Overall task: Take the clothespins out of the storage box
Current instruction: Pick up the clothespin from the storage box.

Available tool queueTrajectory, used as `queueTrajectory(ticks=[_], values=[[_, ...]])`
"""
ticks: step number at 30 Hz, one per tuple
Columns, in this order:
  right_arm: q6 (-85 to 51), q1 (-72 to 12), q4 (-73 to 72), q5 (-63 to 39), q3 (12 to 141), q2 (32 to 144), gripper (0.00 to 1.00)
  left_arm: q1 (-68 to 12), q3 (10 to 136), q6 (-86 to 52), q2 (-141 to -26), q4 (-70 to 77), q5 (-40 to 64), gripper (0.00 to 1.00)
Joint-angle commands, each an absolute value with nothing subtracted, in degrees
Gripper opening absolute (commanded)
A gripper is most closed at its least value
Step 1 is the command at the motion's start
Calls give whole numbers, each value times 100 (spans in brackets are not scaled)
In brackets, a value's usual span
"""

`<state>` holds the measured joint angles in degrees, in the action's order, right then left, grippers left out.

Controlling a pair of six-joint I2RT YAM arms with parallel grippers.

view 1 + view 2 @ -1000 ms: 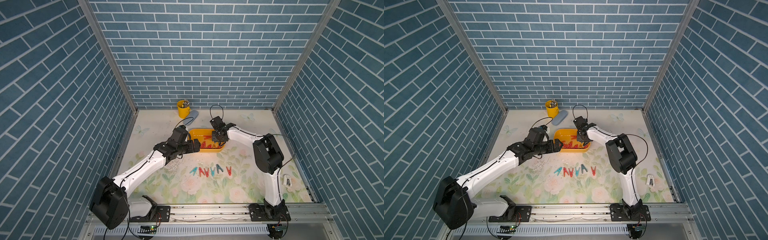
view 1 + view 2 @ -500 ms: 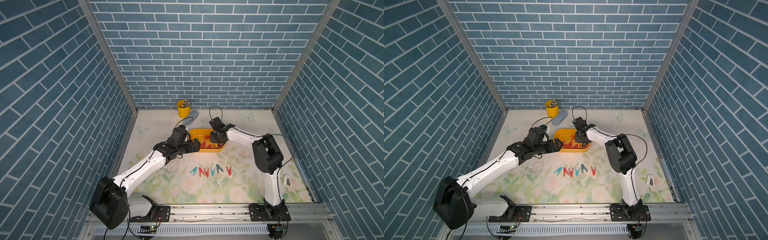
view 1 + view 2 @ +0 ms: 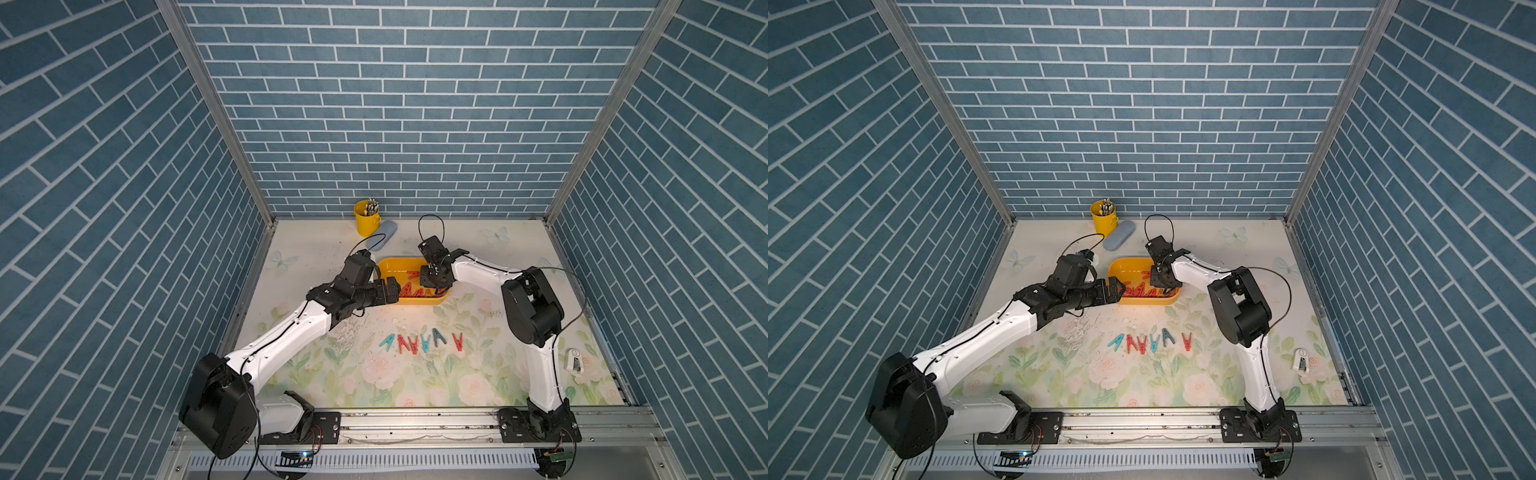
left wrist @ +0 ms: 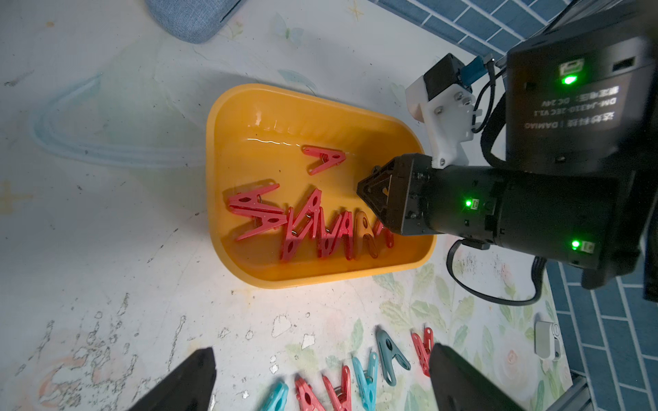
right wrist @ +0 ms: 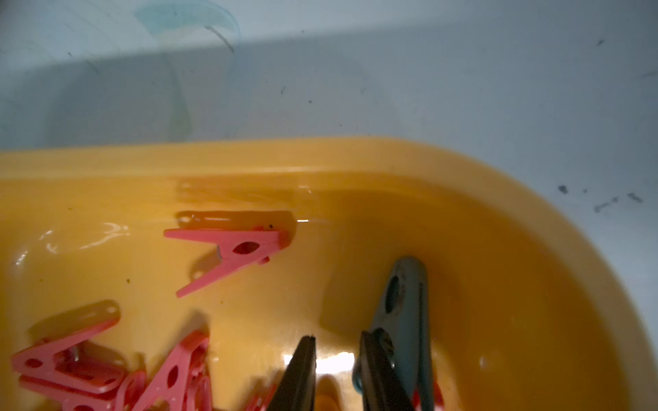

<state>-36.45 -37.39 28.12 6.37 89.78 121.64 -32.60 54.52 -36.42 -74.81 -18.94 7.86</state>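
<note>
In both top views the storage box [image 3: 415, 302] [image 3: 1144, 302] sits toward the back edge of the worktop [image 3: 519, 257], with six freed clothespins [image 3: 438, 336] rowed before it. Left wrist view: the left gripper [image 4: 320, 350] has its fingers gaping and empty, seemingly awaiting a turn. Right wrist view: the right gripper [image 5: 336, 338] has its narrow fingers at a teal clothespin [image 5: 406, 295] inside the box; whether they grip it cannot be told.

Yellow-orange storage box [image 4: 320, 277] w/ red clothespins [image 4: 301, 227] + one orange inside, teal & red ones on the tabletop [image 3: 374, 382], pale w/ pink-rose & green-leaf print; walls [image 3: 415, 124] blue brick pattern, white grout; pen cup [image 3: 365, 220] yellow, case [image 3: 384, 232] grey-blue.
</note>
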Motion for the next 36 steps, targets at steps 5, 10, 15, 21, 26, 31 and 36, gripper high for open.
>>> queueTrajectory(ticks=[5,10,15,21,26,31,36], values=[[-3929,-3744,2898,637,8726,12094,27,-3215,5397,-3604,-7435,-1803,837,100],[-3822,-3778,2776,816,8749,11788,27,-3213,5354,-3621,-7392,-1768,856,100],[-3820,-3779,2970,894,8942,11749,27,-3209,5344,-3603,-7385,-1705,890,100],[-3829,-3775,3149,1062,8930,11721,27,-3208,5309,-3568,-7410,-1653,929,100],[-3926,-3820,3217,1113,8873,11683,27,-3211,5309,-3535,-7435,-1619,967,99],[-4006,-3843,3286,1116,8858,11644,27,-3191,5309,-3481,-7458,-1600,1001,99],[-4121,-3845,3262,973,8697,11665,27,-3165,5309,-3446,-7490,-1573,1051,100]])
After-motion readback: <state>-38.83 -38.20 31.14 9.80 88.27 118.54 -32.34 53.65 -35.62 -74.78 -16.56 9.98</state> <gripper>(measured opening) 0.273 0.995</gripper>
